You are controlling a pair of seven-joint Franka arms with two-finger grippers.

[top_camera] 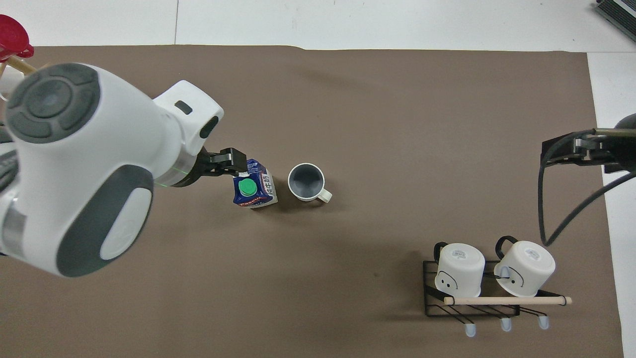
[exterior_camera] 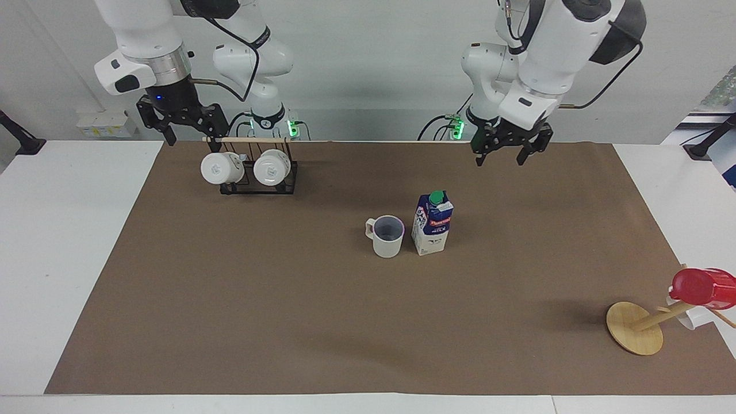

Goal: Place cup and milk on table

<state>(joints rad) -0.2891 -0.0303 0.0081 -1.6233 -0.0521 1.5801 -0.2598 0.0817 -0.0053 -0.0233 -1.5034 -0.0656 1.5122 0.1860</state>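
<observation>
The milk (exterior_camera: 432, 224) (top_camera: 253, 189), a blue and white carton with a green cap, stands upright on the brown sheet of the table (exterior_camera: 287, 322). Right beside it stands the cup (exterior_camera: 387, 236) (top_camera: 306, 182), upright, its grey-blue inside showing and its handle turned away from the carton. My left gripper (exterior_camera: 504, 154) hangs open and empty high over the sheet, well clear of the carton's top. My right gripper (exterior_camera: 192, 133) waits open and empty in the air near the mug rack.
A black wire rack (exterior_camera: 259, 185) (top_camera: 432, 303) with two white mugs and a wooden rod sits close to the right arm's base. An upright wooden mug stand (exterior_camera: 635, 328) carrying a red cup (exterior_camera: 698, 286) stands toward the left arm's end.
</observation>
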